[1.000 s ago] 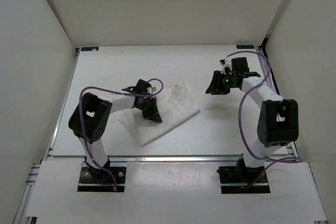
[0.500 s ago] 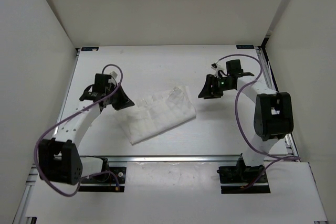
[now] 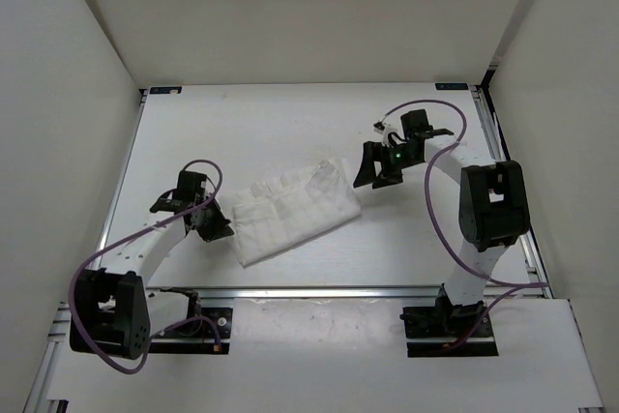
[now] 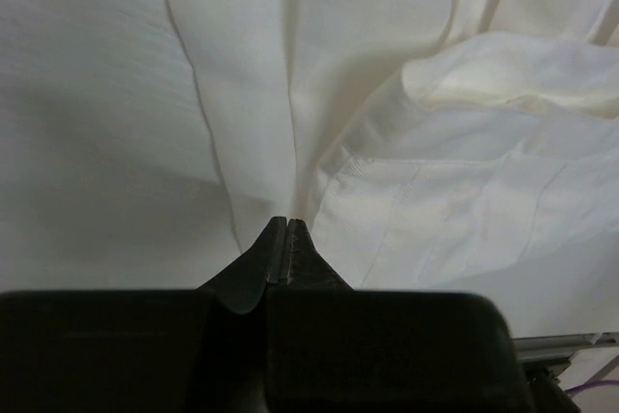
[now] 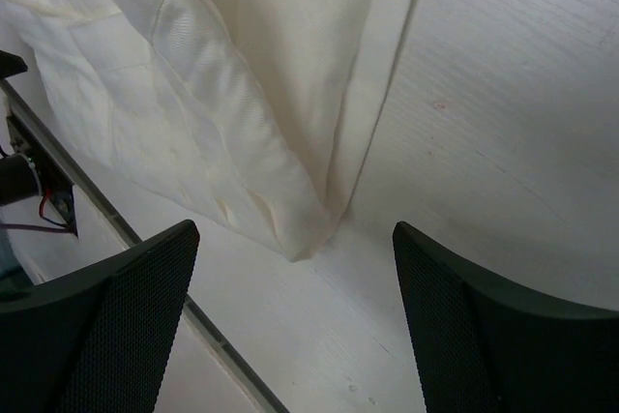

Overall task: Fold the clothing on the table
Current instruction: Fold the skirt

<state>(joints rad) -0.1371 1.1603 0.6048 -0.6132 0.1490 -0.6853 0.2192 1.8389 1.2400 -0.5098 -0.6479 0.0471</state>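
The clothing (image 3: 295, 208) is laid on the table (image 3: 290, 118), lengthwise between both grippers. One corner is seen directly below the spread right gripper (image 5: 295, 239). The left gripper (image 3: 217, 227) is pressed together at the opposite edge; any pinch cannot be told.

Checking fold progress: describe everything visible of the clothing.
The clothing is one thin white fabric piece, soft, wrinkled, with faint grid creases. It lies on the table in a rough slanted rectangle, layers overlapping. The shut left gripper meets its left edge; the open right gripper stands by its right corner, not gripping.
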